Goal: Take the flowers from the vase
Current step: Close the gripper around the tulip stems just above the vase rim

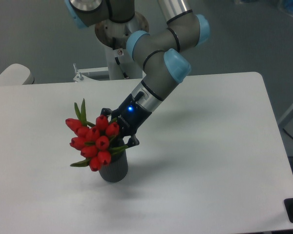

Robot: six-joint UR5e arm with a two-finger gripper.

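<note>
Hand: my hand sits low at the back of the bunch, dark, with a blue light lit on its body; it comes in tilted from the 1 o'clock side.
Hand state: the fingers are buried behind the buds and leaves, so I cannot tell whether they are closed on the stems or merely beside them.
Flowers: the flowers are a tight cluster of red tulip buds with green pointed leaves, directly at 9 o'clock of my hand and touching or overlapping it in my view. The heads lean toward 10 o'clock; two long leaves stick up at the top left.
Vase: the vase is a small dark grey cylinder standing upright at 6 o'clock of my hand, right under the bunch. The flowers appear to be still in its mouth, though the stems are hidden from me.
Arm: the grey arm with pale blue joint caps climbs from my hand toward 1 o'clock, then back to its base at 12 o'clock.
Tabletop: the white tabletop carries the vase left of centre.
</note>
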